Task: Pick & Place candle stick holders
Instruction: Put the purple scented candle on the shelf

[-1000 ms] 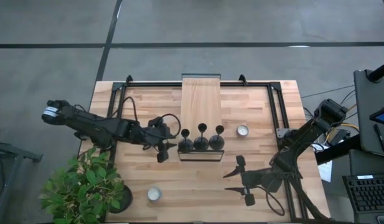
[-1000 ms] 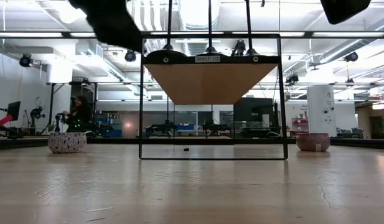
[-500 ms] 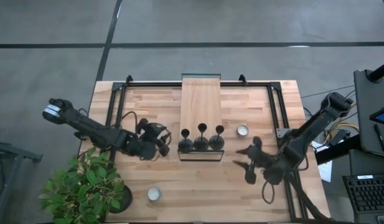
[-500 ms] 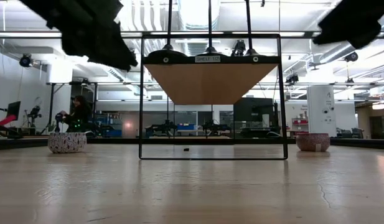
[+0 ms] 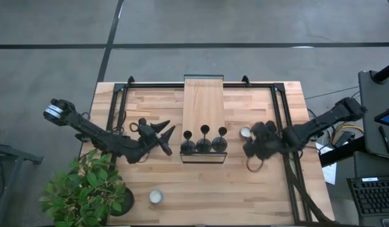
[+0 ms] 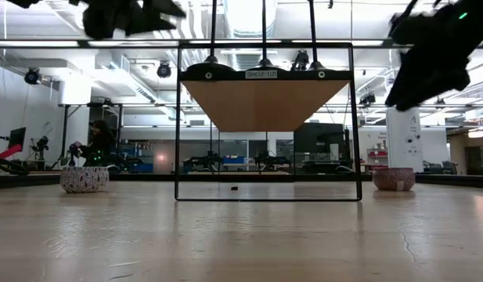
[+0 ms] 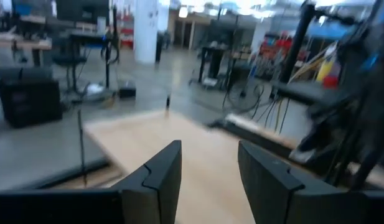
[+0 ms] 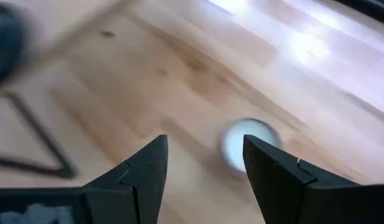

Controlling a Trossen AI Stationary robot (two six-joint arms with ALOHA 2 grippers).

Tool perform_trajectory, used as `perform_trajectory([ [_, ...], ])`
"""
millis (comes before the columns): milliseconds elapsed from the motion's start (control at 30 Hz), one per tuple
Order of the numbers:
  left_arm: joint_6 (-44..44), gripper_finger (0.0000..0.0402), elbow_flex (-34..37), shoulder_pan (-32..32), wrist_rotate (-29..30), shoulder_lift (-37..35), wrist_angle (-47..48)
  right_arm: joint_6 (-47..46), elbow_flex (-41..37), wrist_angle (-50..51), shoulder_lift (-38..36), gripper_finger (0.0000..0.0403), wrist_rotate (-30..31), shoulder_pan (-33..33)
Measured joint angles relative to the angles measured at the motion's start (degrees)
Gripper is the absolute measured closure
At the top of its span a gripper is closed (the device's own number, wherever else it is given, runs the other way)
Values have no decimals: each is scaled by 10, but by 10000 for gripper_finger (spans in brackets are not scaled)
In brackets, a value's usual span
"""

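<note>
- Two arms in play, both repositioned over the last second, neither carrying anything.
- Left gripper (image 5: pixel 164 132): a second ago it sat close against the shelf's left front corner; now it's pulled back slightly and raised, pointing at the row from the left. Fingers spread, nothing between them. In the low view it sits high at top left.
- Three candle stick holders (image 5: pixel 203 140) stand upright in a row on the front edge of the raised wooden shelf (image 5: pixel 203 101) at table centre. None has moved across the frames.
- Right gripper (image 5: pixel 252 146): was higher near the front right of the table, has swung back and down beside the right-hand tealight (image 5: pixel 245 132), just right of the shelf. Fingers spread and empty; its wrist view looks down on that candle.
- Read: both arms still approaching, no holder gripped, so the pick hasn't started.
- Count: three holders, two tealights (second one (image 5: pixel 156 197) at front left), one shelf, one potted plant (image 5: pixel 87 189) at the front left corner.
</note>
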State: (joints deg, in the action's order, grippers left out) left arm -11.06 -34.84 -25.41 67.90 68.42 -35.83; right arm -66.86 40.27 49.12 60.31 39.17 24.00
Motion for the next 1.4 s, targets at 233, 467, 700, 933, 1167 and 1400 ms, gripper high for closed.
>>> perform_trajectory([
  [233,71,248,-8,2,-99,0,-103,113,0,10,-12,200,-110,-176],
  [467,95,248,-8,2,-171,0,-102,216,-2,10,-6,200,-167,-312],
  [700,111,248,-8,2,-179,0,-108,283,-11,-3,27,200,-200,-366],
  [933,111,248,-8,2,-178,0,-108,320,-38,-42,78,200,-202,-374],
  [1167,111,248,-8,2,-178,0,-108,334,-41,-52,109,200,-202,-374],
  [1400,111,248,-8,2,-178,0,-108,333,-41,-55,111,200,-200,-374],
])
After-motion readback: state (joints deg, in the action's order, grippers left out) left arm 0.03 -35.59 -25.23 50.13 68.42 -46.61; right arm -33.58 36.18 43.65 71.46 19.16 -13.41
